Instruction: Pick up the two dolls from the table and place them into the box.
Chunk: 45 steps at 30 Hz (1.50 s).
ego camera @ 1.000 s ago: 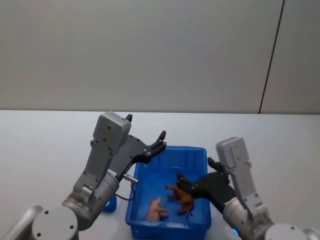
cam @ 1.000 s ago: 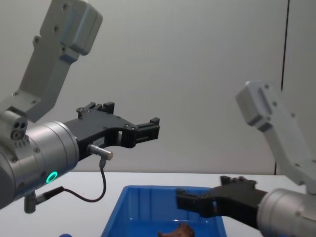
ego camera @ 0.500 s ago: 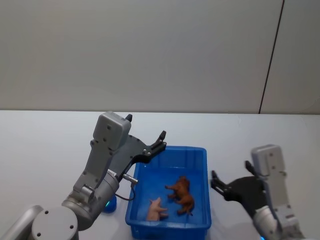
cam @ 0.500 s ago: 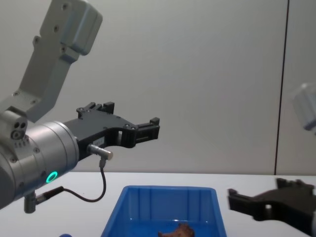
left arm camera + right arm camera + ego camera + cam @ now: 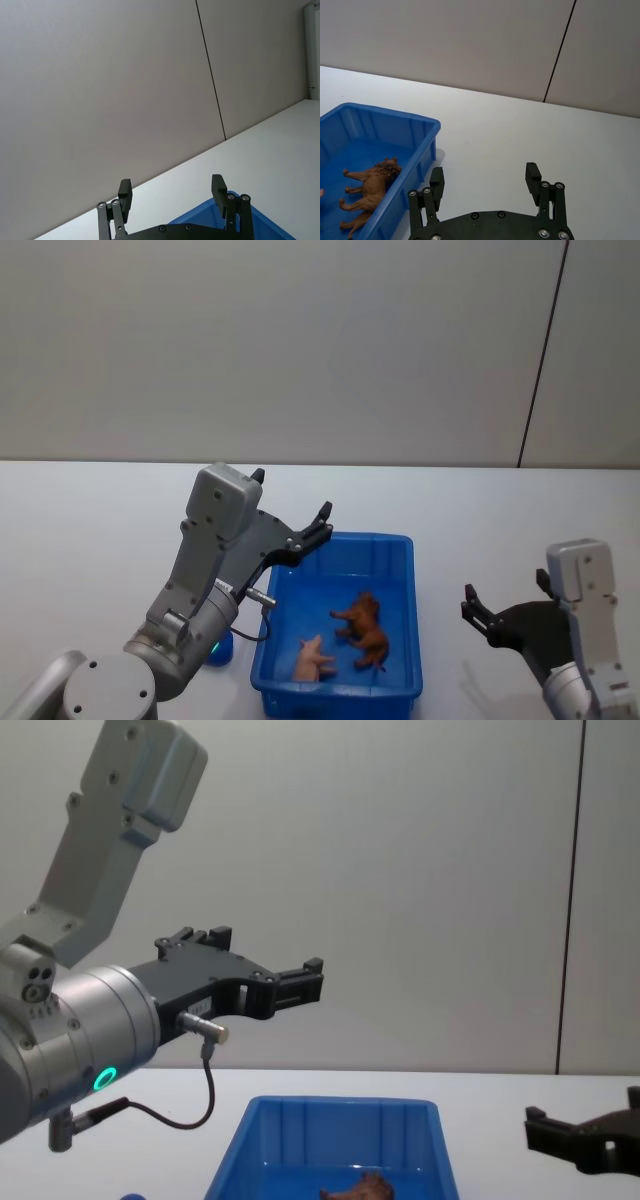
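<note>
Brown doll (image 5: 365, 630) lies in the box (image 5: 335, 698); left end effector (image 5: 171, 186) and right end effector (image 5: 484, 175) spread empty.

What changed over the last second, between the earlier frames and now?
The right gripper, jaws open and empty, drew back from above the brown doll in the box to over the table on the robot's right. The brown doll, the pink toy beside it and the raised left gripper stayed put.

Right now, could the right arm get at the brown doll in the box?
Probably yes: the right claw hangs open beside the box, and the brown doll lies uncovered inside.
</note>
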Available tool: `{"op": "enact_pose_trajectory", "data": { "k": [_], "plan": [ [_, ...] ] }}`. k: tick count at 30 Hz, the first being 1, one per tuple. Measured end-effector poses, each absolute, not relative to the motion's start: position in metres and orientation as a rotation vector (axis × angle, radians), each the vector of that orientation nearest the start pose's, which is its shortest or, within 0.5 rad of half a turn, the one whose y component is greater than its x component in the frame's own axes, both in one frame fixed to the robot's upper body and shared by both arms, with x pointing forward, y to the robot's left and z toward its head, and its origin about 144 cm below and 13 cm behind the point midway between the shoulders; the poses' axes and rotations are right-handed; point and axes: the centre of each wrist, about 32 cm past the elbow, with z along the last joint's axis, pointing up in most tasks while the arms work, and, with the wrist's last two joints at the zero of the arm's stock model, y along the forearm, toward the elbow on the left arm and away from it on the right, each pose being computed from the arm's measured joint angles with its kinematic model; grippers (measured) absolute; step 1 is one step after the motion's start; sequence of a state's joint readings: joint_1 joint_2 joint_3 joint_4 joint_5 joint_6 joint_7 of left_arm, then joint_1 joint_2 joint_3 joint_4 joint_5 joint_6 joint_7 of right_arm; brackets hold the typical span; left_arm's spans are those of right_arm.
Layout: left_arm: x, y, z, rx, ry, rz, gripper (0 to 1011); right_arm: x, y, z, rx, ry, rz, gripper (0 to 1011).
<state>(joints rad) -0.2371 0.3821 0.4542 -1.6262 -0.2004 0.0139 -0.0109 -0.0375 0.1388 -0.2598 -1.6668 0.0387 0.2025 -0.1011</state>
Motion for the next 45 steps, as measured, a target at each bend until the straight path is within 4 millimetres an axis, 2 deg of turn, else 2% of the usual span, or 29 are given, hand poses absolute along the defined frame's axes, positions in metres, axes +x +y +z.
{"op": "enact_pose_trajectory", "data": {
  "k": [18,45],
  "plan": [
    [0.494,0.207,1.194,0.067,-0.198,1.171,1001,0.433,-0.187,1.150,-0.219,0.032,-1.438,1001],
    [0.500,0.237,1.157,0.167,0.025,1.289,1001,0.432,-0.189,1.149,-0.220,0.031,-1.446,1001]
  ]
}}
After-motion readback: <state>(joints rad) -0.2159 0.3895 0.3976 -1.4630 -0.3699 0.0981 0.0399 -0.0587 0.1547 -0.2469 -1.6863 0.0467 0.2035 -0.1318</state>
